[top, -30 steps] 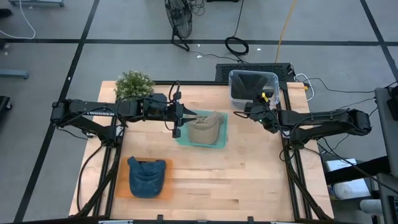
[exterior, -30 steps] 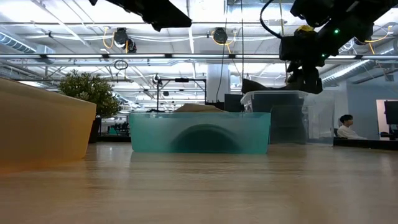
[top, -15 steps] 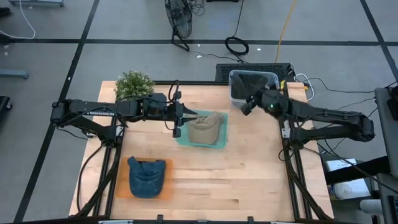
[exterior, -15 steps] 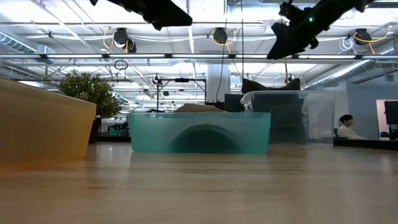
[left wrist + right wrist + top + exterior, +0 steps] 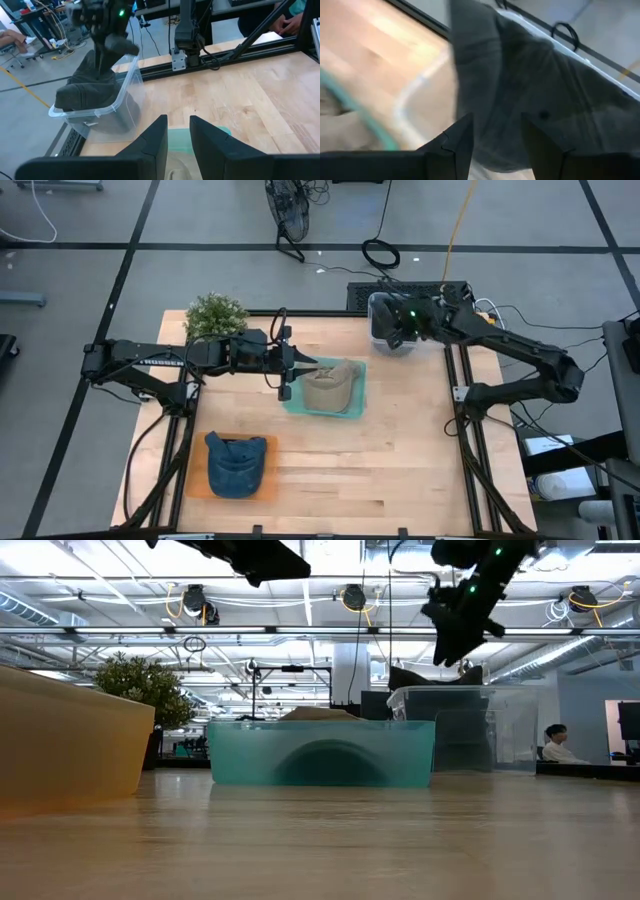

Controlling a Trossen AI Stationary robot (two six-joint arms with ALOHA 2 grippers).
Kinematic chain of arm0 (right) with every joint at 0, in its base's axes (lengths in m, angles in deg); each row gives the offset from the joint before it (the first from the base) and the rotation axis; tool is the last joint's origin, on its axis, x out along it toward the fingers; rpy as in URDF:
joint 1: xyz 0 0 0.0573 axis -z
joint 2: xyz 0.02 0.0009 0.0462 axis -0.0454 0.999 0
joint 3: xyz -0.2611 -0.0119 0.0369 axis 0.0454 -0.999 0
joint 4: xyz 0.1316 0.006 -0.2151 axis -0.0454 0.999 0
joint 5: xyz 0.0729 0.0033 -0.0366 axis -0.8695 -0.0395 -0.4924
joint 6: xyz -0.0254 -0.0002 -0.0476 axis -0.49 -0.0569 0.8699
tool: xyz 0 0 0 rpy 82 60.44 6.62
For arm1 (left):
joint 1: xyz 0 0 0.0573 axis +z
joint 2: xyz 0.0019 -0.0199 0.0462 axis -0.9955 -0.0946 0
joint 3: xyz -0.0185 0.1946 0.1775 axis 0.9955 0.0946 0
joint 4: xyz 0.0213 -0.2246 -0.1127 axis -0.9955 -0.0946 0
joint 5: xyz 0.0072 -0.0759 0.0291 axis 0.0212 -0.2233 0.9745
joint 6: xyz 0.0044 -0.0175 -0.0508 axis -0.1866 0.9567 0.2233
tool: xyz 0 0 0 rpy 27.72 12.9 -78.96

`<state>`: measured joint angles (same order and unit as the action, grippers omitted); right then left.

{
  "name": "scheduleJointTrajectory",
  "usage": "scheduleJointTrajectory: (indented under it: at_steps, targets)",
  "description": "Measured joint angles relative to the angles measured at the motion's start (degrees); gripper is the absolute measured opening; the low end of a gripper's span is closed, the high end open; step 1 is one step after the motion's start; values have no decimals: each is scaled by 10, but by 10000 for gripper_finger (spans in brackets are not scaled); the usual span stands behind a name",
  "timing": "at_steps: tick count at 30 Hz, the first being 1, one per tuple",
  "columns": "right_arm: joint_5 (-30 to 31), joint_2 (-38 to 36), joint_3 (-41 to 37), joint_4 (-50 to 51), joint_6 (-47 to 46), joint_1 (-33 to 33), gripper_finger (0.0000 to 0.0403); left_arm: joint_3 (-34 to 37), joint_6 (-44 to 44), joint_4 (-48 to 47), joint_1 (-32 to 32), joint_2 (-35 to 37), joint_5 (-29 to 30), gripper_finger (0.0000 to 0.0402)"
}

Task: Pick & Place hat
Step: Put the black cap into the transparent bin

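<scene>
Fingers of the right claw (image 5: 490, 145) stand parted with nothing between them, poised over the dark hat (image 5: 540, 95) heaped in the clear bin (image 5: 385, 340) at the bench's (image 5: 400, 460) far right corner, probably lining up for a pick. Left claw (image 5: 175, 135) hangs slightly open and empty over the tan hat (image 5: 328, 387), which lies on the teal tray (image 5: 295, 406); that arm seems to be waiting. Nearer the front, a blue hat (image 5: 236, 461) lies on an orange tray (image 5: 195, 486), likely already placed. A potted plant (image 5: 215, 313) stands at the far left corner.
</scene>
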<state>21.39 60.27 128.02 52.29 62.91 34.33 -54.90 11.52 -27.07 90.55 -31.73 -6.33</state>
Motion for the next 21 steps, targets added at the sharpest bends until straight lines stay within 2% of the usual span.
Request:
scheduleJointTrajectory:
  at_steps: [6,12,21]
  targets:
    - [-1,57,0,18,11,51,148,0,0,-8,0,0,0,93]
    - [-45,85,0,74,13,50,148,0,-16,-18,0,0,0,93]
    - [-47,89,-2,63,30,51,148,0,-17,-6,0,0,0,93]
